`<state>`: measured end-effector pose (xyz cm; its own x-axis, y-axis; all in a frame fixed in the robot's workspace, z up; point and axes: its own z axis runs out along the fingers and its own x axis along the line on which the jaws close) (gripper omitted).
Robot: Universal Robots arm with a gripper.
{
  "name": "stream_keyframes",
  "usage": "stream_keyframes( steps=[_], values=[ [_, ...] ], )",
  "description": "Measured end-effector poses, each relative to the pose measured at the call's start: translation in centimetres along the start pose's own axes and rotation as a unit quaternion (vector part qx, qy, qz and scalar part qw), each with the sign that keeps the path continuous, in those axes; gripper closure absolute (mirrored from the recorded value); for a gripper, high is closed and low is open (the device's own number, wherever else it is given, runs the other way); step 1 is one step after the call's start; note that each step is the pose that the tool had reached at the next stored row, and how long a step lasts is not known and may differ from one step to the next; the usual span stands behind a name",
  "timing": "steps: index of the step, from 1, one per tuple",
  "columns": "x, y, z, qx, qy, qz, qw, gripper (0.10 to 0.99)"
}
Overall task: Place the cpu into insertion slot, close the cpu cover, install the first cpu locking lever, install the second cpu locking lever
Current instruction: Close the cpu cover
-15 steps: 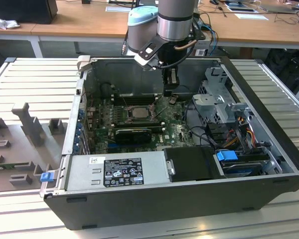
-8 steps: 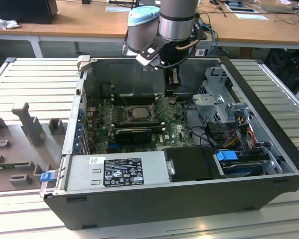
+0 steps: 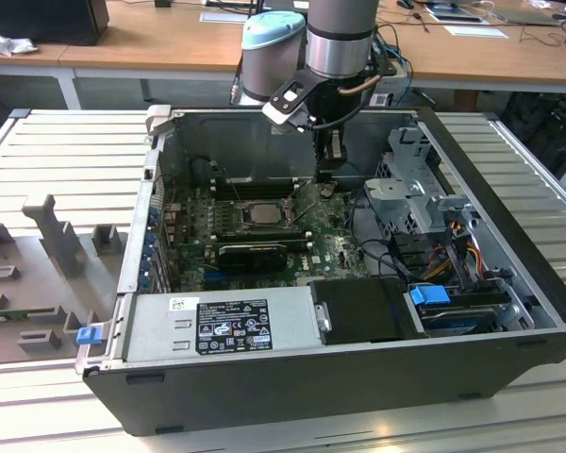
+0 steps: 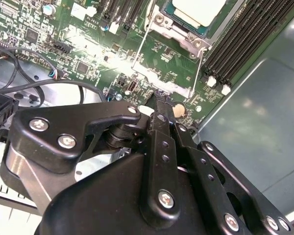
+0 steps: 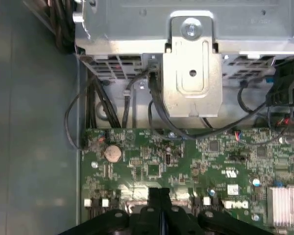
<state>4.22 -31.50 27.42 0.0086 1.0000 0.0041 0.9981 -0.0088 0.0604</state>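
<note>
Pincer (image 4: 158, 106) closed, over mobo (image 4: 90, 61), cpu (image 4: 198, 9) near

- cpu (image 4: 198, 10): pale silver-beige face.
- Mobo (image 5: 186, 161): green, w/ small black chips + silver dots.
- gripper (image 4: 159, 105): black, silver screw heads.
- PSU box (image 3: 160, 326): grey; black label w/ white print. Approx 6 o'clock from cpu in the exterior view.
- Clip (image 3: 429, 294): blue, approx 4 o'clock from cpu.
- Arm cap (image 3: 274, 28): light blue.
- Table (image 3: 66, 142): pale grey, ribbed stripes.
- Mem slots (image 4: 245, 44): black.
</note>
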Motion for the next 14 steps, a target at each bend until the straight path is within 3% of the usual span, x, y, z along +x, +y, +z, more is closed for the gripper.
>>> stream_keyframes(
  steps=[14],
  values=[
    [0.00,0.87,0.24,0.0000,0.0013,0.000,1.0000,0.980]
  ],
)
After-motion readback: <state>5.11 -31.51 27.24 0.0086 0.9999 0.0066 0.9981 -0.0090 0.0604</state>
